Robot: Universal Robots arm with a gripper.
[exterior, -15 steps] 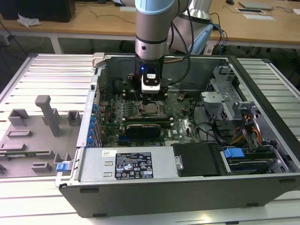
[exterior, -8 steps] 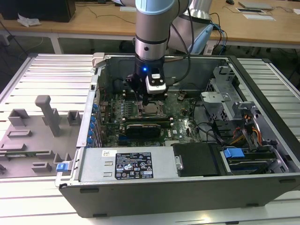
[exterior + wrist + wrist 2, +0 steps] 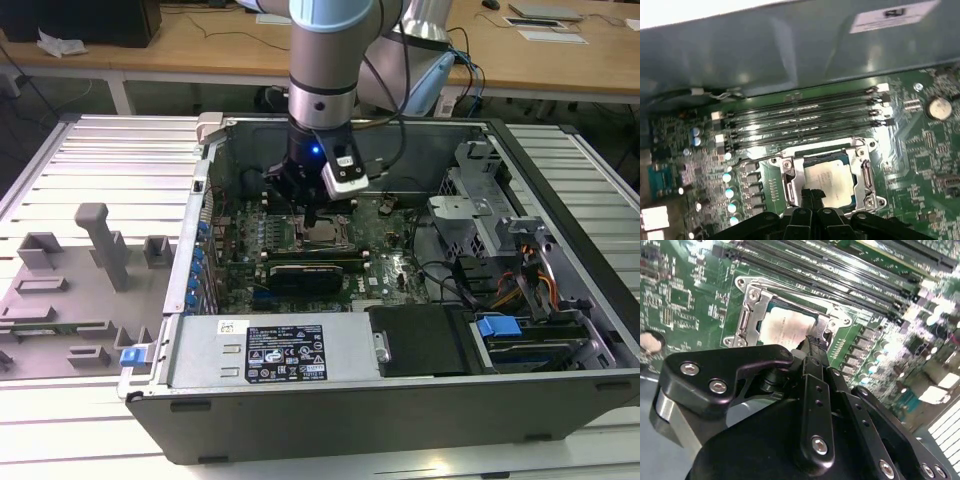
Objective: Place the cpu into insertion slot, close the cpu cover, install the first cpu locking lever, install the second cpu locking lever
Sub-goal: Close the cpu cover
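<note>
The cpu (image 3: pixel 830 179) lies flat in the insertion slot (image 3: pixel 790 186), its pale silver face up; it also shows in the second wrist view as the cpu (image 3: pixel 784 326). The grey-metal cpu cover (image 3: pixel 863 176) lies down around the chip, its window framing the chip's face, seen too as the cover (image 3: pixel 746 316). My gripper (image 3: pixel 812 194) is shut, its black fingertips pressed together just above the chip's near edge. In the second wrist view the gripper (image 3: pixel 815 342) points at the socket's corner. In the exterior view my gripper (image 3: pixel 312 215) hangs inside the open computer case over the slot (image 3: pixel 325 236).
Long black memory slots (image 3: pixel 800 122) run beside the socket. A black card (image 3: pixel 305 270), a grey power supply box (image 3: pixel 270 350) and a drive cage (image 3: pixel 490 210) crowd the case. The case wall (image 3: pixel 790 50) stands close behind. Grey fixtures (image 3: pixel 95 250) sit at the exterior view's left.
</note>
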